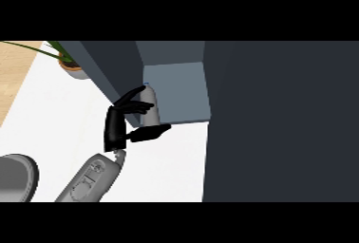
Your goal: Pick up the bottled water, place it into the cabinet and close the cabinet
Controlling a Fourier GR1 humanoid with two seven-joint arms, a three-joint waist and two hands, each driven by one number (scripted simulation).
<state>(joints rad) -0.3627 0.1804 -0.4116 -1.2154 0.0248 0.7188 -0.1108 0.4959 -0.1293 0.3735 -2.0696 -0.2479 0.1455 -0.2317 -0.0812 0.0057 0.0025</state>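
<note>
Left forearm: rises from the lower edge over the white desk (175, 161), angled up and right. My left hand (120, 124): fingers spread at the side of the bottled water (148, 108), thumb straight out beneath its base. Bottled water: upright at the front edge of the open cabinet (179, 90). Potted plant (73, 66): far left corner.

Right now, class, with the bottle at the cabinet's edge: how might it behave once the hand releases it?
The bottled water looks tall and narrow, so it may tip. Its round body would probably roll if it fell. It keeps its shape beside the left hand, which suggests it is stiff.
</note>
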